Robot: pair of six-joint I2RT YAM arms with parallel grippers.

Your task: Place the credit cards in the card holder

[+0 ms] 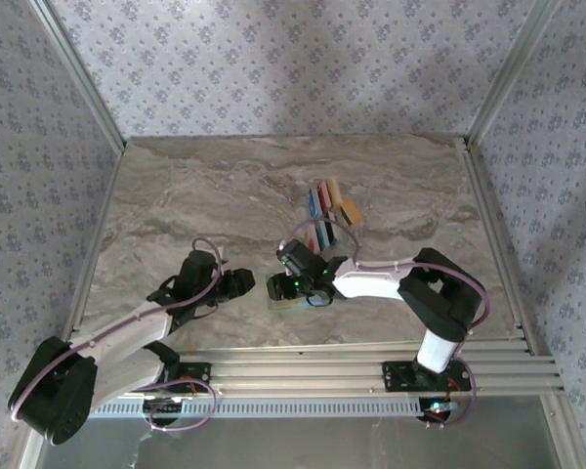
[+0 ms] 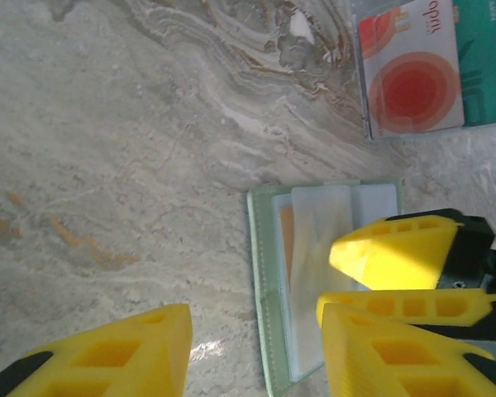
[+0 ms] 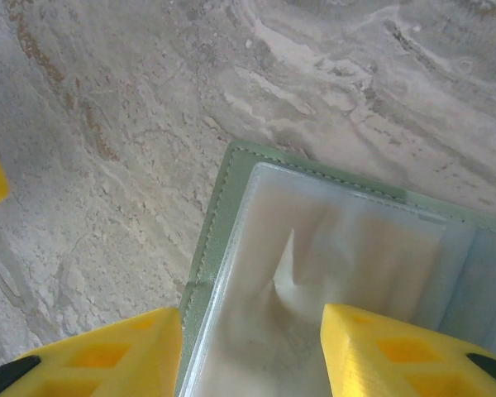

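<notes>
Not much done yet imo. Closest to the arms, the holder (image 3: 208, 248) lies open and flat near the front of the worktop (image 1: 176, 195). The right gripper (image 3: 252, 322) hangs right over its clear pockets, jaws about half apart, nothing in them. The left gripper (image 1: 242, 283) sits just beside the holder's edge, also parted and empty. There might be an orange-ish card under the plastic, too blurry to call. Further back, the cards (image 1: 328, 210) lie fanned out, waiting.

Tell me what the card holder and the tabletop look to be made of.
Card holder: matte sage-green cover, likely faux leather, judging by its stitched edge; its clear pocket looks like glossy soft plastic, creased. Tabletop: marble-veined, faintly shiny; real stone or printed laminate, cannot tell.
</notes>
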